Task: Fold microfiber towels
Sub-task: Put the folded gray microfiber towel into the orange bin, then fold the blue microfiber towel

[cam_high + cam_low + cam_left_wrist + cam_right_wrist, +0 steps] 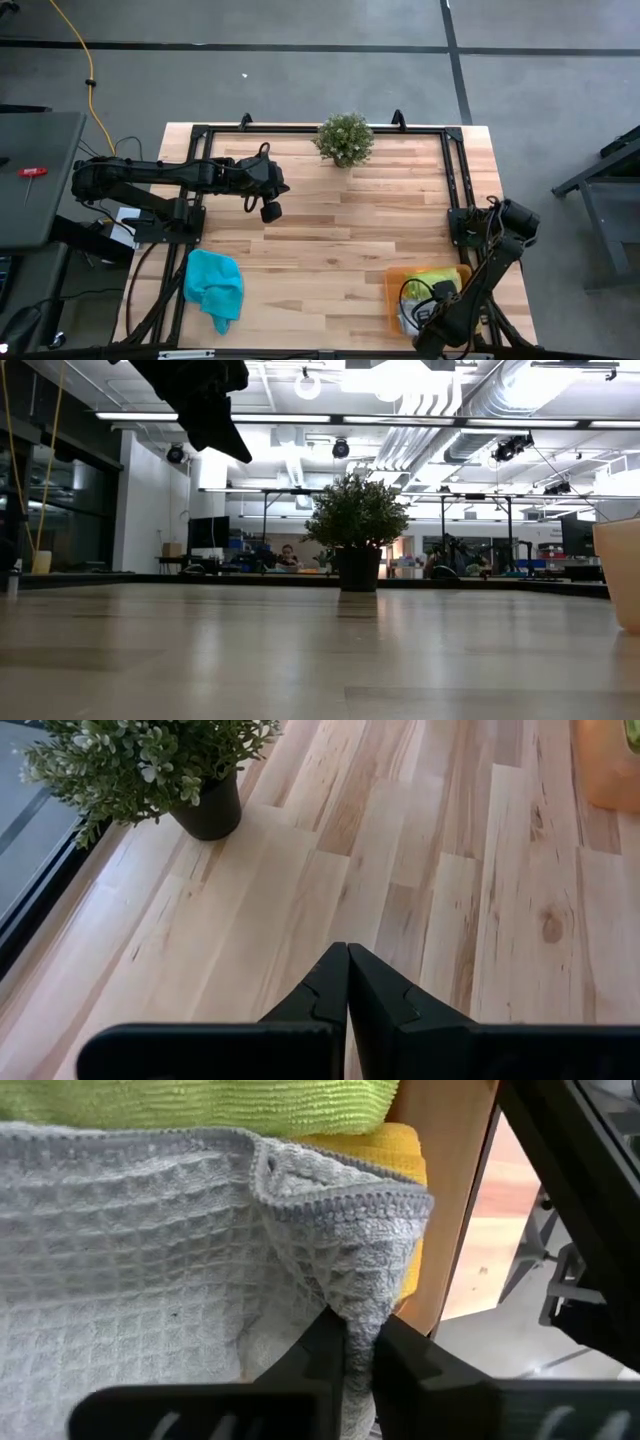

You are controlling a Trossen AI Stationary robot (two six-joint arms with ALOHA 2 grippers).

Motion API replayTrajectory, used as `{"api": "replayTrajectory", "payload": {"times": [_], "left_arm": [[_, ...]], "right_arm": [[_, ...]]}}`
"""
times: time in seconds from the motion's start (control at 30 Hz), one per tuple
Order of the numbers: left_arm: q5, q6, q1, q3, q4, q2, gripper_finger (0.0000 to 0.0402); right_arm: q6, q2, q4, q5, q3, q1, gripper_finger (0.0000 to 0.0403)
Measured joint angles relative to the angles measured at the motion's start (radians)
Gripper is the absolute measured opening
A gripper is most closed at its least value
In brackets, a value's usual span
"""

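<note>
grey towel (150,1270) lies in the orange tray (393,290) at the desk's front right corner, a fold of its edge pinched between the right gripper (358,1342) fingers, with a lime green towel (200,1102) and a yellow towel (395,1155) beside it. teal towel (214,285) lies crumpled near the front left edge. left gripper (347,982) hangs over the desk's middle, fingers closed on nothing, near the potted plant (345,139) at the back edge.

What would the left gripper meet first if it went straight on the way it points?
Probably bare table: the left gripper, shut and empty, aims at open wood. The potted plant sits off to one side.
</note>
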Motion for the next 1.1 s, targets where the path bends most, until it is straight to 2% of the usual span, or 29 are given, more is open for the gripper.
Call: {"api": "replayTrajectory", "payload": {"times": [0.13,0.47,0.57,0.67,0.8,0.87,1.1], "left_arm": [[0.0,-0.001,0.0,0.0,0.0,0.0,0.0],[0.0,0.001,0.0,0.0,0.0,0.0,0.0],[0.001,0.001,0.0,0.0,0.0,0.0,0.0],[0.001,0.001,0.0,0.0,0.0,0.0,0.0],[0.001,0.001,0.0,0.0,0.0,0.0,0.0],[0.003,0.0,0.0,0.0,0.0,0.0,0.0],[0.096,0.001,0.0,0.0,0.015,0.0,0.0]], "right_arm": [[0.011,0.001,-0.008,-0.002,0.0,0.0,0.0058],[0.011,-0.029,-0.078,-0.037,0.002,0.0,0.0194],[0.008,-0.054,-0.138,-0.002,0.028,-0.002,0.0211],[-0.032,-0.075,-0.147,0.112,0.064,-0.004,0.0215],[-0.194,-0.097,0.033,0.351,0.065,-0.02,0.0215],[-0.293,-0.101,0.123,0.429,0.058,-0.038,0.0215],[-0.8,-0.129,0.308,0.546,0.054,-0.192,0.0215]]}}
